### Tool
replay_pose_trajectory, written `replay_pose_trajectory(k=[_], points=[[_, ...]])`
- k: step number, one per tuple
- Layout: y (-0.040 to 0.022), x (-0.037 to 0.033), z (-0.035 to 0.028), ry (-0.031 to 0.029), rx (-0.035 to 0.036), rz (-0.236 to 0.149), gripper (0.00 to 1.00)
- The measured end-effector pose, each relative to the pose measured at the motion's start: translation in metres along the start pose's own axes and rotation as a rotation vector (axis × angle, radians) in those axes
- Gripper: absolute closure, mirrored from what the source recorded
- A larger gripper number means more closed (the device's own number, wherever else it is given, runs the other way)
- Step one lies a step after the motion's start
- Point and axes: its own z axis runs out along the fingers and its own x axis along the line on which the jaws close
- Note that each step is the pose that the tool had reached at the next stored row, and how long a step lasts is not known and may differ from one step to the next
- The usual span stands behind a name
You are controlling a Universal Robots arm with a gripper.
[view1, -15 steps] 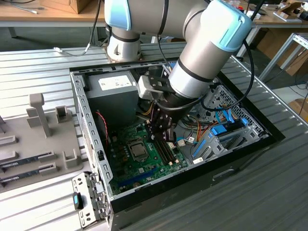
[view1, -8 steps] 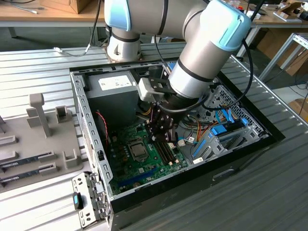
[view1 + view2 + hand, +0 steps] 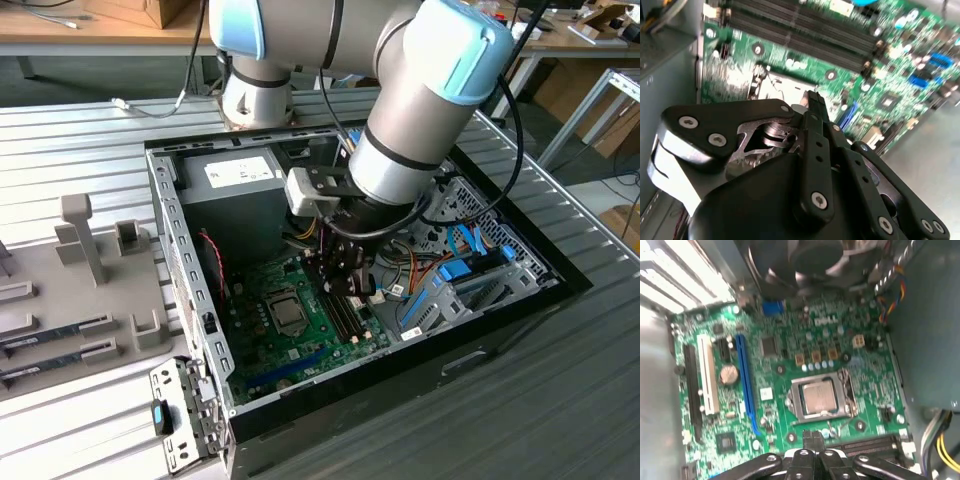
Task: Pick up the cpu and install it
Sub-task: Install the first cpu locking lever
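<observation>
The cpu, a pale silvery square, lies flat in its socket on the green board, framed by the socket's metal bracket; in the exterior view it shows as a small grey square near the middle of the board. The gripper hangs just above the board beside the socket, its two black fingers pressed together with nothing between them, their tips apart from the chip. In the second wrist view the closed fingertips point down at the socket area, with the memory slots running across the board beyond them. In the first wrist view a white slot and a blue slot stand side by side on the board, well apart from the socket, and a dark fan sits past the board's far edge. The exterior view shows the arm reaching down into an open computer case that lies on a ribbed metal table, with the power supply at the case's far end and blue cables toward the exterior view's right. A grey tray with long thin memory sticks rests on the table at the exterior view's left, beside the case.
</observation>
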Motion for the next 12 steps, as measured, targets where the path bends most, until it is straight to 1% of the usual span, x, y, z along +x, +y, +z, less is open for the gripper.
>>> replay_pose_trajectory(k=[2,3,4,7,9,10,12], points=[[0.0001,0.0000,0.0001,-0.0051,0.0303,0.001,0.89],[0.0003,0.0000,0.0003,-0.0104,0.0614,0.002,0.89],[0.0002,0.0000,0.0005,-0.0118,0.0670,0.002,0.89],[0.0003,0.0000,0.0003,-0.0112,0.0672,-0.002,0.89],[0.0003,0.0000,0.0004,-0.0090,0.0685,-0.030,0.89],[0.0002,0.0000,0.0006,-0.0068,0.0697,-0.059,0.89],[0.0006,-0.0014,0.0007,-0.0066,0.0701,-0.066,0.89]])
